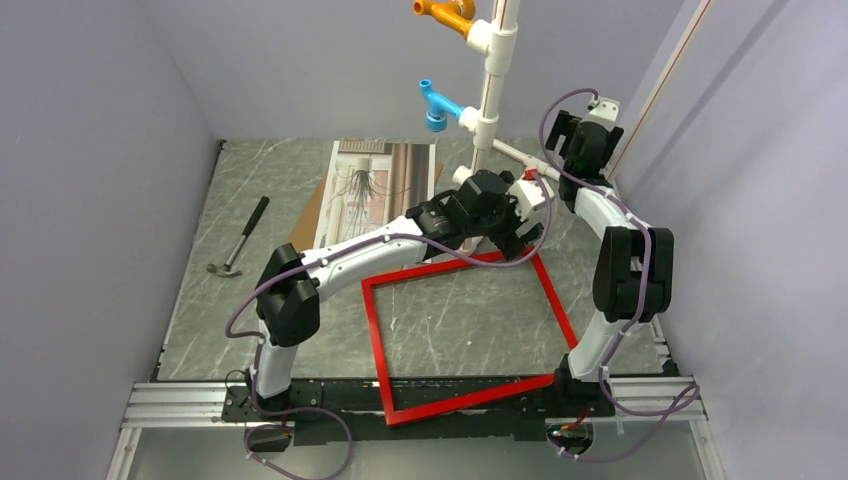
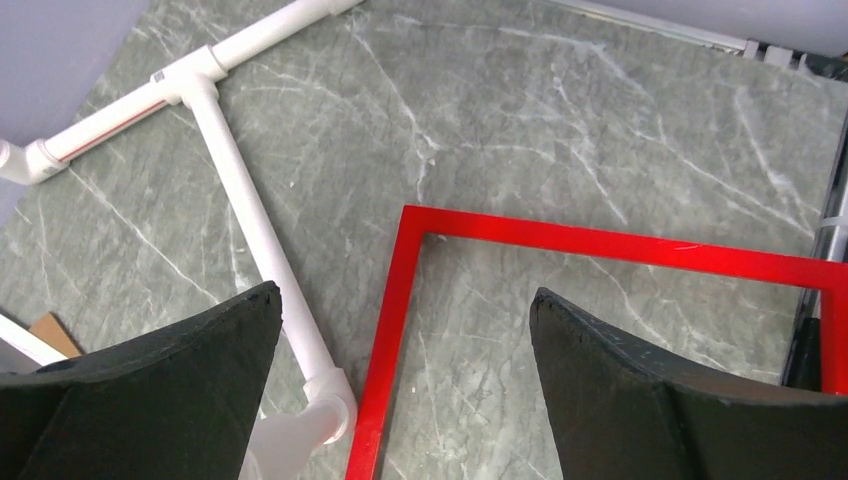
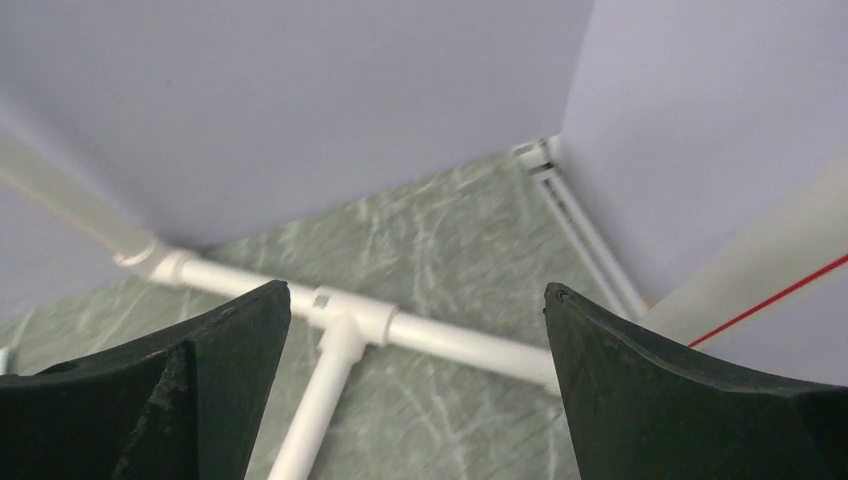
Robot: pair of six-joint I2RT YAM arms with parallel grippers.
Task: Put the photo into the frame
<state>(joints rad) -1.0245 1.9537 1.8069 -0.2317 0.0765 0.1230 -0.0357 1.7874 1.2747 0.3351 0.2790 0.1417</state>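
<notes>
The red frame (image 1: 375,350) lies flat on the marble table in front of the arms, with only bare table inside it. The photo (image 1: 385,185), showing a spiky plant, lies face up at the back of the table. My left gripper (image 1: 505,235) hangs open above the frame's far edge. In the left wrist view, the left gripper (image 2: 405,292) straddles that red frame edge (image 2: 385,350) near a corner without holding anything. My right gripper (image 1: 565,128) is raised at the back right. In the right wrist view, the right gripper (image 3: 415,290) is open and empty, facing the wall corner.
A brown backing board (image 1: 310,215) lies partly under the photo. A hammer (image 1: 240,238) rests at the left. A white pipe stand (image 1: 490,90) with orange and blue fittings rises at the back. Its base pipes (image 2: 250,210) lie right beside the frame's far edge. Walls close in the left, back and right.
</notes>
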